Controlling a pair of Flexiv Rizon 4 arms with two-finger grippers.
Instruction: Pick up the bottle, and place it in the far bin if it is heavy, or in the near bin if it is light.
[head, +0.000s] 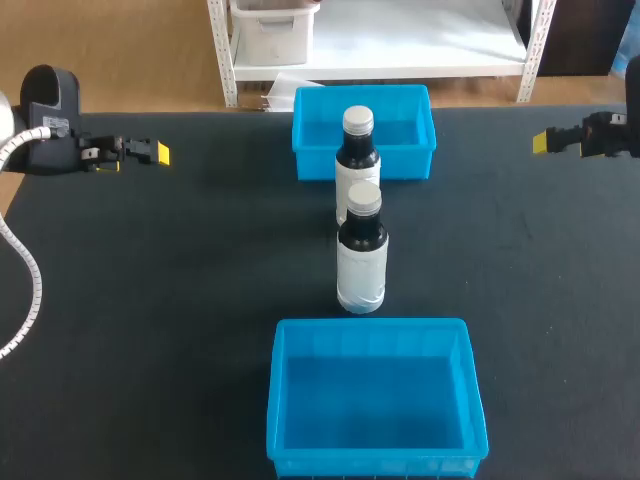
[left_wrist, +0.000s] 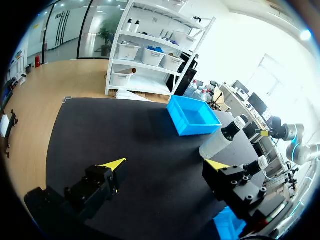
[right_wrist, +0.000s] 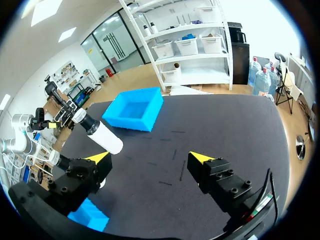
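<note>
Right at the starting line, by the look of it. Nothing gripped, nothing weighed, nothing binned.

Spotting two dark bottles upright on the table (head: 150, 300), lined up down the middle. First the nearer bottle (head: 361, 250), between the two bins and touching neither. Then the farther bottle (head: 357, 150), just in front of the far bin (head: 305, 140) and seemingly outside its wall. Cannot tell whether touching it.

Peering into the far bin and the near bin (head: 278, 400): both blue and open-topped, no bottle in either.

Over to the left arm (head: 50, 130), parked at the table's left edge, well apart from both bottles. Left jaws spread wide and holding nothing, plain enough in the left wrist view. Same story opposite, with the right arm (head: 610, 135) out at the right edge, right jaws wide apart and empty too.

Judging progress, then: zero steps done. Left to do: reach in, close on a bottle, lift to feel the weight. After that, choose the far bin for heavy or the near bin for light, and set down. No telling heavy from light by looks alone.
</note>
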